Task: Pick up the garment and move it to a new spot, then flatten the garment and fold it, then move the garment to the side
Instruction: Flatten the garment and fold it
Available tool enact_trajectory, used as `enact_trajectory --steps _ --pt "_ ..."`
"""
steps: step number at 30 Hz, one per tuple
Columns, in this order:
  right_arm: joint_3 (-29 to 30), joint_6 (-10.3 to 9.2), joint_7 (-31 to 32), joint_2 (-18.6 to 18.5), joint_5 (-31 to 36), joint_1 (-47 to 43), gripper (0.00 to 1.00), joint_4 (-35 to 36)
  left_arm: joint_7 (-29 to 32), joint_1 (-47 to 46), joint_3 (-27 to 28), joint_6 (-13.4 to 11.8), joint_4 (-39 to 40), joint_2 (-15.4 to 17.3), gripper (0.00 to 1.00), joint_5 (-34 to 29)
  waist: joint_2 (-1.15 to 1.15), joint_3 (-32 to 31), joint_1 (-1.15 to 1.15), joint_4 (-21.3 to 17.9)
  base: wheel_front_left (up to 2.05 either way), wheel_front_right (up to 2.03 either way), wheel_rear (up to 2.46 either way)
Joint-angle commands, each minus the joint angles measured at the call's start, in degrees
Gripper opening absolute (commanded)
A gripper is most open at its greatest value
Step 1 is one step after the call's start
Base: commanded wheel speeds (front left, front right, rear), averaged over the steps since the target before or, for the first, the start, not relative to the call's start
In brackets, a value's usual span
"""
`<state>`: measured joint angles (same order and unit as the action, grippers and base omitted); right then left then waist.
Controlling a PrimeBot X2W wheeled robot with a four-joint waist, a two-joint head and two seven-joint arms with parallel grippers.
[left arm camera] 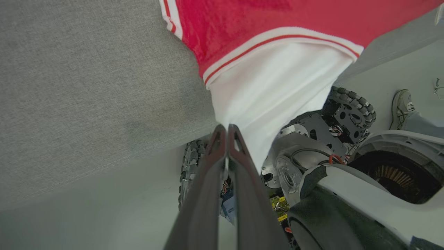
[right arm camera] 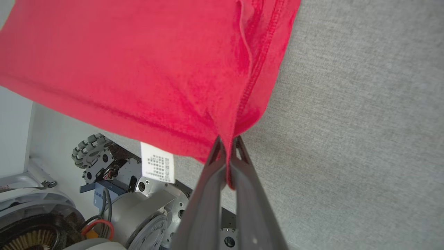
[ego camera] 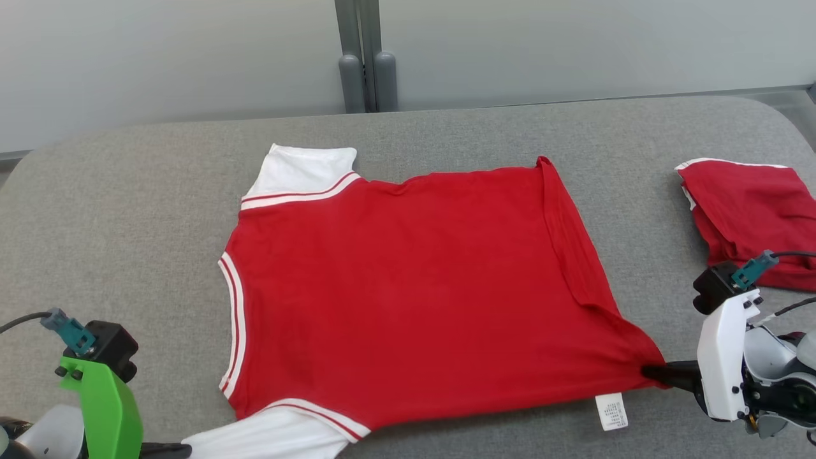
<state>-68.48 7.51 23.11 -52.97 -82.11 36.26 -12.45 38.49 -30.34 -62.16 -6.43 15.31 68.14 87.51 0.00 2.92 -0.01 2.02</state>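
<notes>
From the head view, the garment (ego camera: 408, 287) is lying spread across the grey tabletop (ego camera: 127, 210), stretching between the two sets of jaws. The left jaws are biting the white sleeve (ego camera: 274, 437) at the near edge. The right jaws are pinching the near hem corner, with the care label (ego camera: 612, 411) dangling just beside them. I'd say both are gripping the outer ends of one edge so the cloth is being drawn taut and flat before any fold. Just beyond the right jaws, a strip of hem (ego camera: 567, 236) is lying turned over on itself, so the flattening is looking unfinished. A second red garment (ego camera: 752, 223) is sitting folded beyond the right jaws, well apart from the first.

In the left wrist view, the left jaws are clenching tight on the white sleeve's end, where it is hanging off the tabletop's edge. Under them the robot's wheeled base (left arm camera: 350, 111) is showing, and a person's shoe (left arm camera: 400, 107) is resting on the floor.

In the right wrist view, the right jaws are clamping the red corner, with the stitched seam (right arm camera: 256, 69) running straight into them and the fabric puckering there under the pull. The label is hanging just beside them, over the edge.
</notes>
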Motion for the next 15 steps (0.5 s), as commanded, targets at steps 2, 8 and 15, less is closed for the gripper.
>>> enact_trajectory --steps 2,8,15 --pt "1.18 -0.04 0.97 -0.33 -0.65 -0.2 0.0 0.58 0.4 0.41 0.55 -0.54 0.58 0.73 0.0 0.95 0.0 0.89 0.01 -0.36 0.0 0.0 0.0" --pt "4.26 -0.03 5.14 1.02 -2.76 3.02 0.0 0.76 3.72 -4.11 2.42 0.21 -1.48 -1.5 0.0 2.69 0.0 3.97 0.01 -0.6 0.0 0.0 0.0" --pt "7.34 -0.03 11.01 3.54 -4.49 9.03 0.0 -4.07 9.42 -12.36 4.2 1.61 -9.74 -7.66 0.0 2.46 0.0 8.73 0.01 -0.47 0.0 0.0 0.0"
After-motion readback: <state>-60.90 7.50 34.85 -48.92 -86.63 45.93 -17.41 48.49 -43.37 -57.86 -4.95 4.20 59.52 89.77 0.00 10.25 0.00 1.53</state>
